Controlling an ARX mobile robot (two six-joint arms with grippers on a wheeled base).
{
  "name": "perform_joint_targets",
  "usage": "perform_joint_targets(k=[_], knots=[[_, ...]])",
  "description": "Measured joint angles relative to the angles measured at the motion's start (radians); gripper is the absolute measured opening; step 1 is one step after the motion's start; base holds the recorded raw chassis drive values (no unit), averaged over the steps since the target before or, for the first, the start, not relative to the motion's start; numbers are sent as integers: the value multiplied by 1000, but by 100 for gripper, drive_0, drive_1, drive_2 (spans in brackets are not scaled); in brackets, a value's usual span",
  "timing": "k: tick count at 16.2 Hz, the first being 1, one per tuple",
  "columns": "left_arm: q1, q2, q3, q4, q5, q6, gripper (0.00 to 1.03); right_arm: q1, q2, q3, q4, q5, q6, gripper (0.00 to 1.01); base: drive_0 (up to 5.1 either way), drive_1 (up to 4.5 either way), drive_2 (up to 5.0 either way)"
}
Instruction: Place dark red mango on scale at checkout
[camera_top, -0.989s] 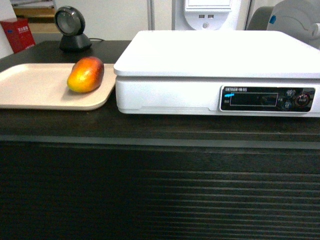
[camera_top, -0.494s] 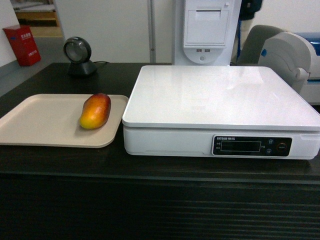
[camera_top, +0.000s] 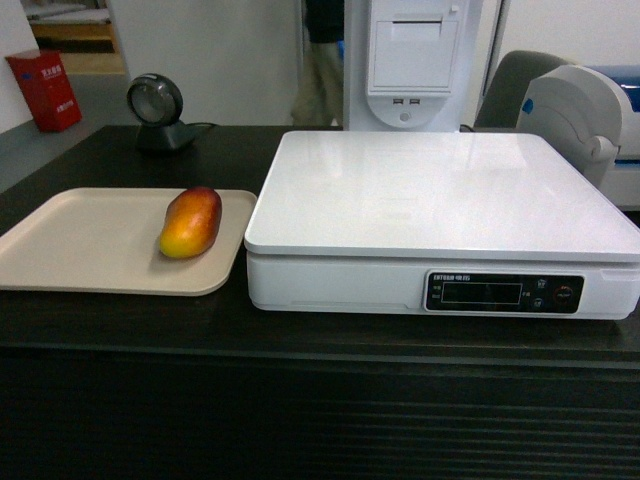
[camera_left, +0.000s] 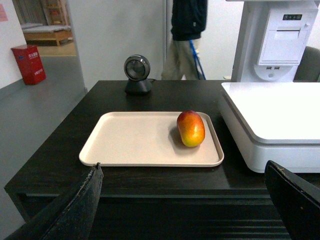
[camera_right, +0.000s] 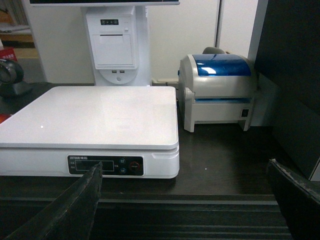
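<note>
You have the checkout (camera_top: 300, 400) before you, a dark surface with a ribbed front; on it the scale (camera_top: 430, 190) sits ahead of your right gripper (camera_right: 185, 200), its white platform bare and its display panel facing you; nothing is weighed yet. The beige tray (camera_left: 130, 140) lies ahead of your left gripper (camera_left: 185, 200), just beside the scale's left edge; a round scanner (camera_left: 137, 74) stands beyond the tray, well behind everything you need. The dark red mango (camera_left: 190, 128) rests on the tray's right part, close to the scale; from the left gripper it lies straight ahead and barely to the right, with its long axis running away from you, red end far, yellow end near. Both grippers stand spread wide and hold nothing; only their dark fingers show at the lower corners of each wrist view. I judge the left arm the nearer one; closing across the mango's short width should suit, then a short carry rightward onto the platform.
</note>
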Motion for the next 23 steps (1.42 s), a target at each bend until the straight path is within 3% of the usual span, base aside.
perform_joint_targets(k=[14,15,16,17,19,20,21,23], knots=[[0,0,0,0,0,0,98,0,0,0,0,0,0,98,0,0,0],[-13,5,3,-18,-31,-6,98,0,0,0,0,0,0,98,0,0,0],[-36,18,11,-39,-100,-15,98,0,0,0,0,0,0,98,0,0,0],[-165,134,34,8,-307,-55,98,0,0,0,-1,1,0,98,0,0,0],[-367,364,97,202,-605,-66,98,0,0,0,0,0,0,98,0,0,0],[-409,459,121,296,-672,-63,98,0,0,0,-1,0,0,98,0,0,0],[-401,544,140,367,-651,-61,98,0,0,0,0,0,0,98,0,0,0],[-303,752,188,537,-523,-42,98,0,0,0,0,0,0,98,0,0,0]])
